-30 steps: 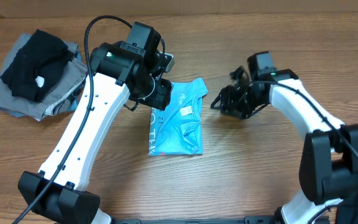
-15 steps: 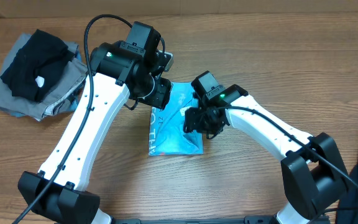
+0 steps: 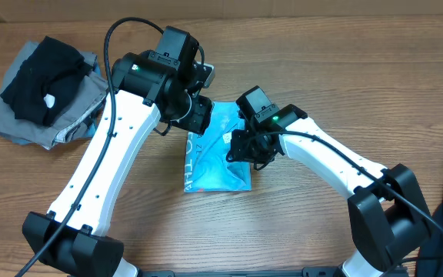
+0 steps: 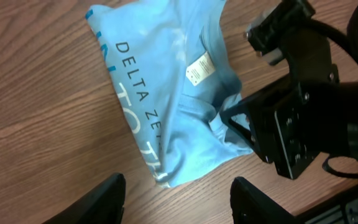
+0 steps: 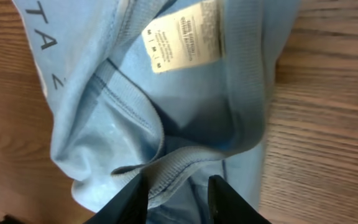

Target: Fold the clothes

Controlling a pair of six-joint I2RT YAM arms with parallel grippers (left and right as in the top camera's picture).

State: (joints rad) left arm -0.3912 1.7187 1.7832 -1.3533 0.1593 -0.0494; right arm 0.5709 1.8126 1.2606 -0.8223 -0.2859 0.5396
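Right gripper (image 5: 178,198) low on light blue T-shirt (image 3: 210,165), black fingers apart, astride ribbed collar fold (image 5: 160,176), not pressed together. Left gripper (image 4: 179,200) spread wide, empty, above shirt. Shirt folded to narrow rectangle, soft wrinkled cotton, at table centre; white lettering (image 4: 135,74), small white tag (image 5: 182,34). Black and grey garments (image 3: 44,88) in crumpled heap, far left on wood-grain table (image 3: 321,69).

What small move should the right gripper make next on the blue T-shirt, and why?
Probably close the right gripper: its fingers stand apart on both sides of the collar rib of the light blue T-shirt, so closing should pinch it.
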